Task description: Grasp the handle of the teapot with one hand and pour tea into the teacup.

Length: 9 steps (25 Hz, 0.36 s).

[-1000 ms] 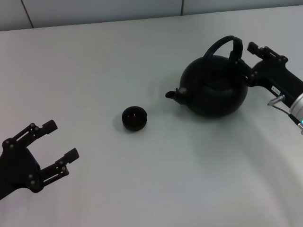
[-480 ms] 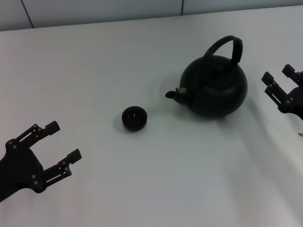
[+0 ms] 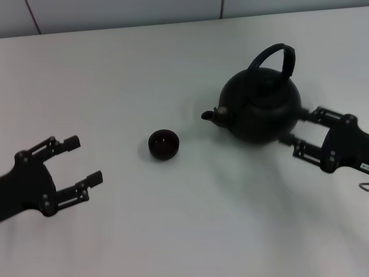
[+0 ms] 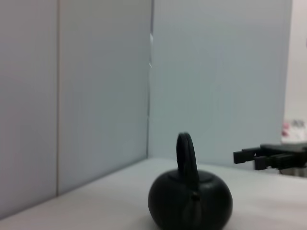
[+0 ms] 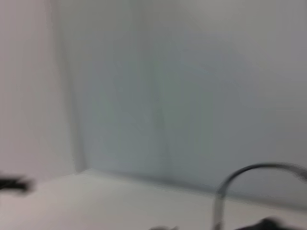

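Note:
The black teapot (image 3: 262, 107) stands upright on the white table (image 3: 173, 225) at the right, spout pointing left, its arched handle (image 3: 278, 53) free. The tiny black teacup (image 3: 164, 143) sits to the left of the spout, apart from it. My right gripper (image 3: 295, 127) is open, at the teapot's front right side, fingertips close to its body, holding nothing. My left gripper (image 3: 86, 160) is open and empty at the front left, well away from the cup. The left wrist view shows the teapot (image 4: 191, 203), its handle (image 4: 186, 155) and the right gripper (image 4: 245, 159) beside it.
A grey wall (image 3: 115, 11) runs along the table's far edge. The right wrist view is blurred and shows only wall, table, a thin curved grey arc (image 5: 249, 172) and dark shapes at the left and bottom edges.
My right gripper left the teapot's handle, swung out to the right, then came in to the pot's front right side. My left gripper drifted slightly right. Teapot and cup have not moved.

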Tool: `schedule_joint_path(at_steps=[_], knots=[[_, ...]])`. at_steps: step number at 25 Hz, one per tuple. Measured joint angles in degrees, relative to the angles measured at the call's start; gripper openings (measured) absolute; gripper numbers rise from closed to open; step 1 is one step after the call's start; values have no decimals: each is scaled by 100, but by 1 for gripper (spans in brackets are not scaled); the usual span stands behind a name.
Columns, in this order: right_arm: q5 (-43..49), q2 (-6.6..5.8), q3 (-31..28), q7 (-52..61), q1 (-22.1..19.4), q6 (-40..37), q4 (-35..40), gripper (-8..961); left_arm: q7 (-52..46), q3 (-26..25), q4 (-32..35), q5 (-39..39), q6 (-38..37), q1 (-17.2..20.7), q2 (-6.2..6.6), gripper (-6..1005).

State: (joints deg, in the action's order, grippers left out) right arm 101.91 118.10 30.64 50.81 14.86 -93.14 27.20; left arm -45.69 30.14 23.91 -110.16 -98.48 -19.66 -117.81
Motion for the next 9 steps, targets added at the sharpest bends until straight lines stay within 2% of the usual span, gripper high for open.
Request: schedule_joint_path(at_steps=[2, 4, 7, 9], knots=[[597, -32, 10, 511, 137, -203, 512, 614, -150, 0, 126, -94, 6, -82, 17, 812], [1306, -74, 13, 1056, 370, -501, 1114, 614, -829, 0, 567, -522, -29, -438, 144, 812], [1720, -91, 15, 1325, 528, -642, 1427, 614, -959, 2, 624, -612, -35, -505, 165, 812], [2287, -81, 17, 1566, 718, -788, 1802, 614, -1413, 94, 939, -1101, -93, -751, 215, 812]])
